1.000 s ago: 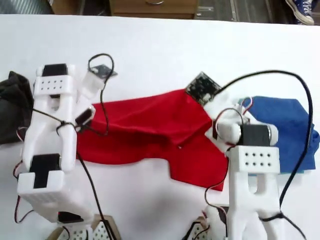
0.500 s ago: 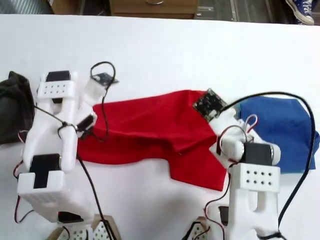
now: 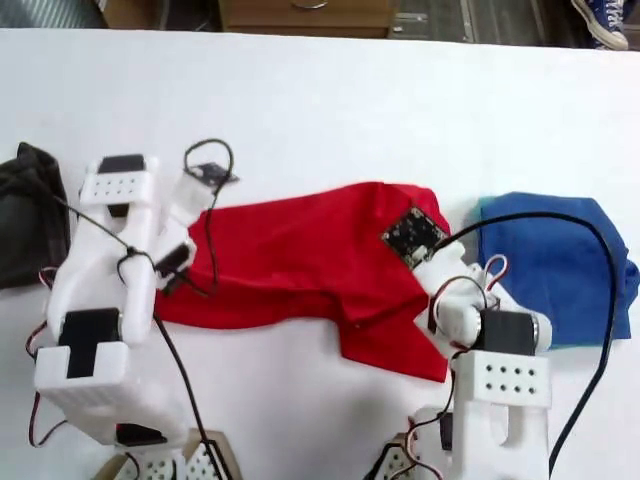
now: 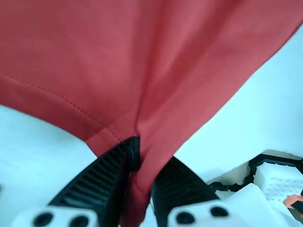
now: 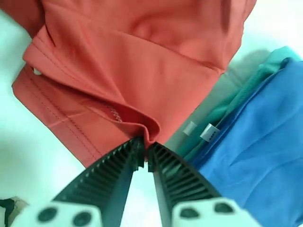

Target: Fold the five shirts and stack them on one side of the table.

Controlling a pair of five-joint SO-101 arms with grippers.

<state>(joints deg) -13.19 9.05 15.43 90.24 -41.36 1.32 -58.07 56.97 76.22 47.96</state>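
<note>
**Red shirt pinched at both ends, lying crosswise between the arms**

High view: the red shirt (image 3: 300, 260) lies on the white counter (image 3: 320, 90) with its long axis running side to side, from the left arm (image 3: 95, 290) to the right arm (image 3: 500, 375). It is partly folded, with a loose flap hanging toward the arms' bases on the right. A blue shirt (image 3: 550, 265) sits just beside the red one's right end, next to the right arm. A dark bundle of cloth (image 3: 25, 215) rests at the counter's far left edge, well apart from the red shirt.

Left wrist view: the left gripper (image 4: 139, 158) is clenched on the red shirt. Its fingers (image 4: 106, 177) pinch a gathered edge near a stitched hem, and the cloth fans away from them, with bare counter on either side.

Right wrist view: the right gripper (image 5: 144, 149) is likewise clamped on the red shirt, its fingers (image 5: 111, 177) nipping a small fold at the hem. A teal garment (image 5: 222, 118) shows beneath the blue shirt, close alongside this grip.

Judged from this, the shirt's length spans the two grips, so any fold across it means bringing one end toward the other. The right arm is the nearer to the blue stack, so the left end probably has to travel that way.
</note>
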